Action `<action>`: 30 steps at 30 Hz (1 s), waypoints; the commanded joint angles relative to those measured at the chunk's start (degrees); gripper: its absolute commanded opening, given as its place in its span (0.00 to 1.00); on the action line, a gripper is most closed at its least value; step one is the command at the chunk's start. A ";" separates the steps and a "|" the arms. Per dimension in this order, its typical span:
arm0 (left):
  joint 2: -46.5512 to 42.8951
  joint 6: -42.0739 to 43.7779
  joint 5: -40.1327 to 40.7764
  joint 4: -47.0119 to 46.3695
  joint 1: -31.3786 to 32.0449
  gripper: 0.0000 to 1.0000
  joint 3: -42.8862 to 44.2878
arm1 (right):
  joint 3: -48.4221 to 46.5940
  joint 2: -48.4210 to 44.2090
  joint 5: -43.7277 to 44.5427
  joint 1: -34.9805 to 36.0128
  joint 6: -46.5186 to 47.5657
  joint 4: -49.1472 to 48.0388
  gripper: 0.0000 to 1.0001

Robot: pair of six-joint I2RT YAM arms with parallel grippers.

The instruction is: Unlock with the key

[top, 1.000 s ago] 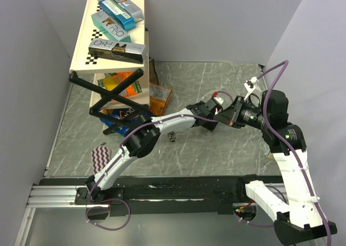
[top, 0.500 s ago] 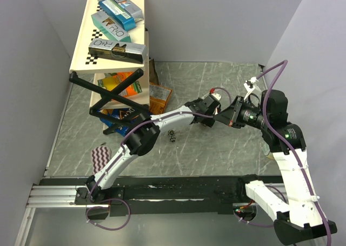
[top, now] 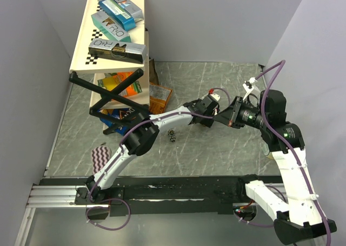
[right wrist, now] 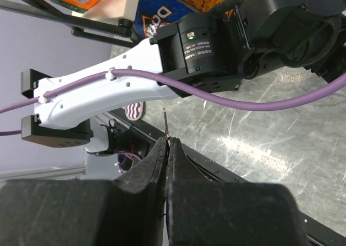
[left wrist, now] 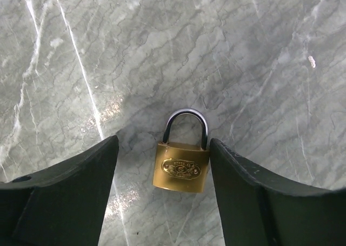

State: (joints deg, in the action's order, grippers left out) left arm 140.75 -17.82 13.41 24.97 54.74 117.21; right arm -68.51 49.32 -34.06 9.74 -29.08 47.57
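Note:
A brass padlock (left wrist: pixel 181 170) with a silver shackle lies flat on the marble table (left wrist: pixel 162 51). My left gripper (left wrist: pixel 163 144) stands open over it, one black finger on each side of the body; the right finger is close to the lock's edge and the left finger stands apart. From above, the left gripper (top: pixel 207 112) hides the lock. My right gripper (right wrist: pixel 168 144) is shut on the key (right wrist: pixel 165 121), of which only a thin dark blade, seen edge-on, sticks out past the fingertips. From above, the right gripper (top: pixel 221 118) hangs just right of the left one, pointing at it.
A small dark metal object (top: pixel 172 134) lies on the table under the left arm. A tilted shelf rack (top: pixel 111 35) with boxes and snack packs stands at the back left. A striped cloth (top: pixel 99 155) lies near the left front. Grey walls close in the sides.
The left gripper has shifted slightly towards the back of the table and its jaws have narrowed a little round the padlock. The right gripper has stayed in place, still shut.

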 commanded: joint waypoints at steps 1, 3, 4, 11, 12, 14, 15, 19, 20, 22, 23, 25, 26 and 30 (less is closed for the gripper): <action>1.64 -1.69 -2.16 9.83 1.16 0.72 -3.21 | 0.31 0.07 -0.48 -0.25 -0.36 -0.81 0.00; 1.46 -1.60 -2.60 9.75 1.51 0.72 -3.65 | 0.40 0.07 -0.39 -0.25 -0.27 -0.81 0.00; 1.46 -1.25 -2.86 9.75 1.51 0.74 -3.83 | 0.31 0.07 -0.30 -0.25 -0.19 -0.73 0.00; -0.29 -0.20 -4.44 8.26 1.77 0.75 -6.81 | 0.31 0.08 -0.21 -0.24 -0.10 -0.55 0.00; -0.56 -0.02 -4.79 7.90 1.77 0.75 -7.60 | 0.39 0.07 -0.13 -0.25 -0.10 -0.55 0.00; -1.00 0.77 -5.85 7.29 1.86 0.75 -8.31 | 0.40 0.08 -0.30 -0.25 -0.10 -0.64 0.00; -1.00 0.95 -5.85 6.85 1.77 0.75 -8.57 | 0.48 0.07 -0.21 -0.25 -0.19 -0.73 0.00; 0.31 1.56 -5.06 7.63 1.77 0.69 -7.44 | 0.66 -0.10 -0.21 -0.25 -0.27 -0.73 0.00; 0.66 1.65 -5.06 7.81 1.77 0.67 -7.00 | 0.66 -0.01 -0.21 -0.33 -0.19 -0.64 0.00; 1.45 2.09 -4.97 7.99 1.77 0.64 -6.38 | 0.66 -0.10 -0.13 -0.25 -0.19 -0.55 0.00; 1.63 2.18 -4.97 8.07 1.77 0.64 -5.77 | 0.57 -0.10 -0.13 -0.33 -0.01 -0.46 0.00; 2.25 2.27 -4.97 8.16 1.77 0.63 -5.24 | 0.48 -0.01 -0.04 -0.25 -0.01 -0.37 0.00; 2.51 2.27 -4.97 8.25 1.86 0.63 -4.71 | 0.40 -0.01 -0.12 -0.25 0.08 -0.29 0.00; 3.39 1.66 -4.80 8.60 1.86 0.55 -4.27 | 0.31 0.07 -0.12 -0.25 0.16 -0.20 0.00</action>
State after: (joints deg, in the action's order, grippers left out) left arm 138.52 -16.14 11.27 25.82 55.79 114.06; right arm -67.90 49.63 -34.04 9.74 -29.06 47.64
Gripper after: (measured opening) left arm 0.597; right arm 0.021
